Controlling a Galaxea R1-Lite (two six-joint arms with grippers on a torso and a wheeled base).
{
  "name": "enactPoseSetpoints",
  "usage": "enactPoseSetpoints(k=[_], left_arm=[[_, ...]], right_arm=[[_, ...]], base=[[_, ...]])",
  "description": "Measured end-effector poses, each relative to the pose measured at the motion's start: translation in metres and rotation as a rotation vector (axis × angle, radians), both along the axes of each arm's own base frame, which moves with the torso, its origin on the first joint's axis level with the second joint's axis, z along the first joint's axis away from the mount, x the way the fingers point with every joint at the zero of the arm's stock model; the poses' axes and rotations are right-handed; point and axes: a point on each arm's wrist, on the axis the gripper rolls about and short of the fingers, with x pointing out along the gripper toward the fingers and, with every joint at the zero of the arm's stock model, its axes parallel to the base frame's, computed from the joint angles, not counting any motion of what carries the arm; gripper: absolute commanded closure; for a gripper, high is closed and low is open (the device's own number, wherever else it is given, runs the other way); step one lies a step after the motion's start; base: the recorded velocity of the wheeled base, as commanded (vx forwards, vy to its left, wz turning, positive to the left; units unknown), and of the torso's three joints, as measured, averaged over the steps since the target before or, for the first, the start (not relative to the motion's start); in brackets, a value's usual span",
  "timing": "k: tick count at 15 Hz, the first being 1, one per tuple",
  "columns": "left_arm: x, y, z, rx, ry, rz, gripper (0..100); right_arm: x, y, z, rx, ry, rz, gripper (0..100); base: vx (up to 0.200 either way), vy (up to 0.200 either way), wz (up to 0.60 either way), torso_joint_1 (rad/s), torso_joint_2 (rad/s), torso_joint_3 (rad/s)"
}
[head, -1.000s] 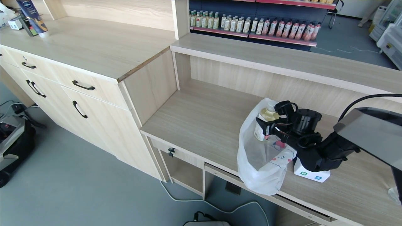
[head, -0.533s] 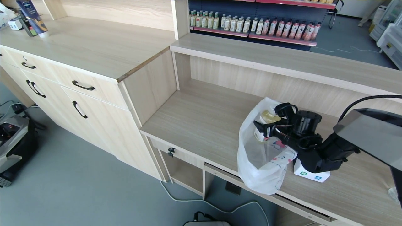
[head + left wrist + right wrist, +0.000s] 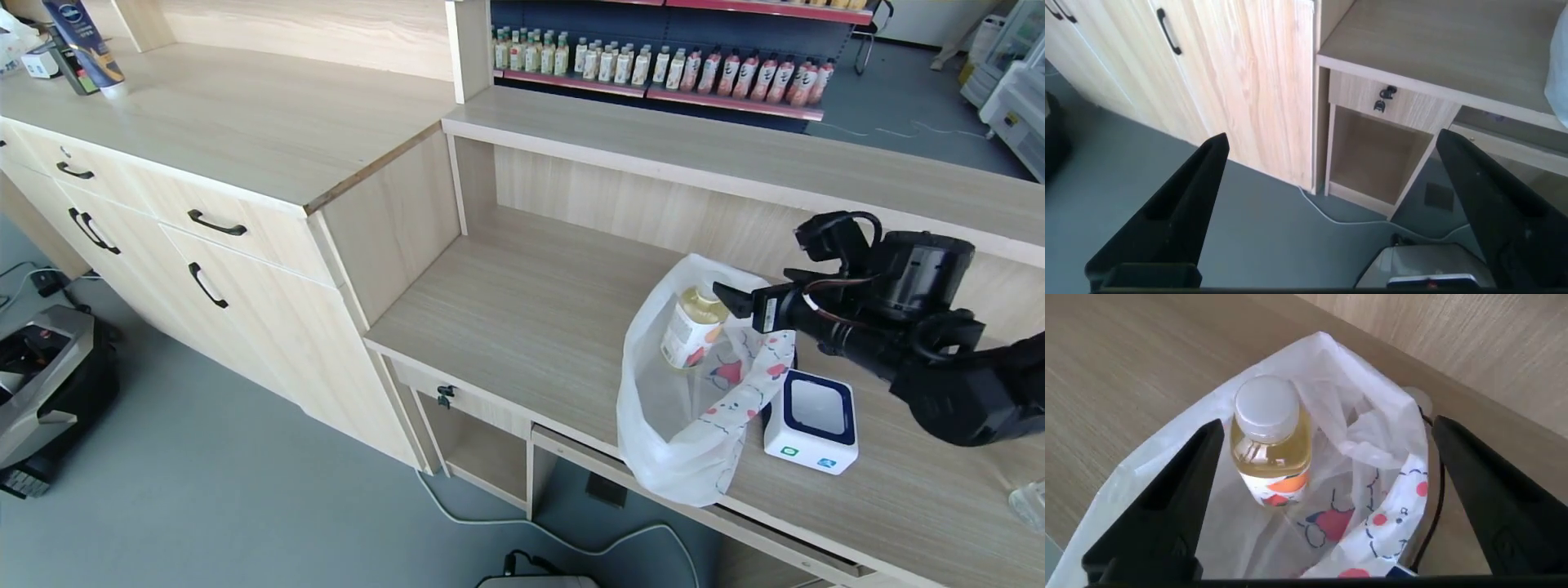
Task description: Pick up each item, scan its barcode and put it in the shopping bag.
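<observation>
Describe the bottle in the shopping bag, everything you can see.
The small clear plastic bottle has a white screw cap, pale yellow liquid and a white label with orange-red print. It stands roughly upright, leaning slightly, inside the open translucent white plastic shopping bag on the wooden counter, the film around its lower body. The right gripper hangs above, fingers open, clear of it.

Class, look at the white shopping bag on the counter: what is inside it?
One capped bottle of pale yellow drink sits inside the bag. Its folds hide the bottom.

A shop — drink shelves (image 3: pixel 653 69), checkout counter (image 3: pixel 531 310), seemingly fridges (image 3: pixel 1016 98) beyond
</observation>
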Motion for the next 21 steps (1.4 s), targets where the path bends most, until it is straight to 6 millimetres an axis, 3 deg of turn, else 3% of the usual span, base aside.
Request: enactPoseSetpoints(k=[2, 4, 6, 9, 12, 16, 19, 21], left_arm=[[0.000, 0.000, 0.000, 0.000, 0.000, 0.000, 0], [0.000, 0.000, 0.000, 0.000, -0.001, 0.001, 0], [0.000, 0.000, 0.000, 0.000, -0.001, 0.000, 0], [0.000, 0.000, 0.000, 0.000, 0.000, 0.000, 0], [0.000, 0.000, 0.000, 0.000, 0.000, 0.000, 0], [0.000, 0.000, 0.000, 0.000, 0.000, -0.001, 0], [0.000, 0.000, 0.000, 0.000, 0.000, 0.000, 0], [0.000, 0.000, 0.000, 0.000, 0.000, 0.000, 0]], right_arm=[[-0.050, -0.023, 0.032, -0.028, 0.067, -0.066, 0], [-0.103, -0.054, 0.048, -0.077, 0.149, -0.177, 0], [-0.157, -0.085, 0.046, -0.085, 0.306, -0.349, 0], [-0.221, -0.099, 0.034, -0.018, 0.503, -0.599, 0], [-0.229, -0.103, 0.034, 0.064, 0.467, -0.700, 0], [-0.193, -0.119, 0.032, 0.122, 0.279, -0.676, 0], [-0.178, -0.122, 0.010, 0.098, 0.333, -0.628, 0], [-0.175, -0.124, 0.007, 0.118, 0.331, -0.605, 0]], base=[[0.000, 0.000, -0.30, 0.001, 0.00, 0.001], [0.000, 0.000, -0.60, -0.005, 0.00, 0.005], [0.000, 0.000, -0.60, -0.002, 0.00, 0.000], [0.000, 0.000, -0.40, -0.003, 0.00, 0.002], [0.000, 0.000, 0.00, 0.000, 0.00, 0.000], [0.000, 0.000, 0.00, 0.000, 0.00, 0.000], [0.000, 0.000, 0.00, 0.000, 0.00, 0.000], [0.000, 0.000, 0.00, 0.000, 0.00, 0.000]])
